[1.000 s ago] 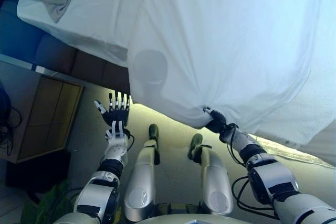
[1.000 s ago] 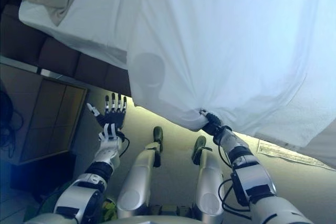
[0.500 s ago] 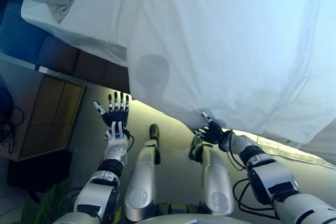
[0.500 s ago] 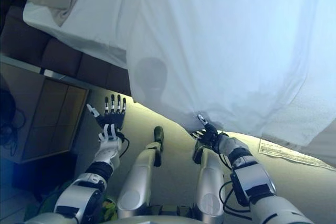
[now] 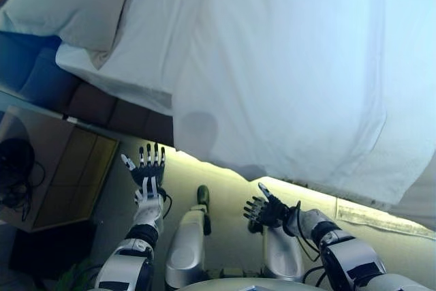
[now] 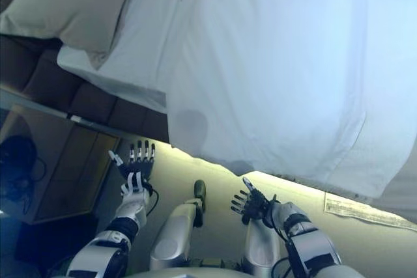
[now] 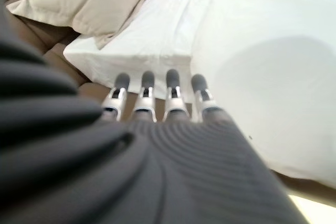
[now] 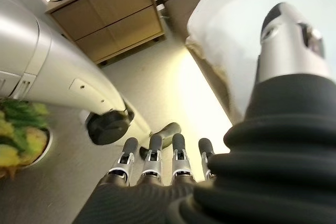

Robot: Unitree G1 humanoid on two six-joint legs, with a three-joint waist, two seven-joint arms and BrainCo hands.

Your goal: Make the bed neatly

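Note:
A white cover (image 5: 293,66) lies spread over the bed and hangs over its near edge. A beige pillow (image 5: 68,5) lies at the bed's head, at the upper left, on a white sheet (image 7: 157,35). My left hand (image 5: 148,168) is open with straight fingers, held up below the cover's near left corner and touching nothing. My right hand (image 5: 264,209) is open with spread fingers, low and just below the cover's hanging edge, holding nothing. The right wrist view shows its straight fingers (image 8: 157,156) above the floor.
A wooden cabinet (image 5: 68,175) stands at the left beside the bed, with dark cables (image 5: 17,158) on top. The bed's dark padded side (image 5: 95,103) shows under the sheet. A sheet of paper (image 5: 381,212) lies on the floor at the right. A green plant (image 8: 16,129) stands nearby.
My right hand has let go of the cover's edge, opened and dropped back from it. The edge now hangs free. The camera has shifted, showing more of the pillow.

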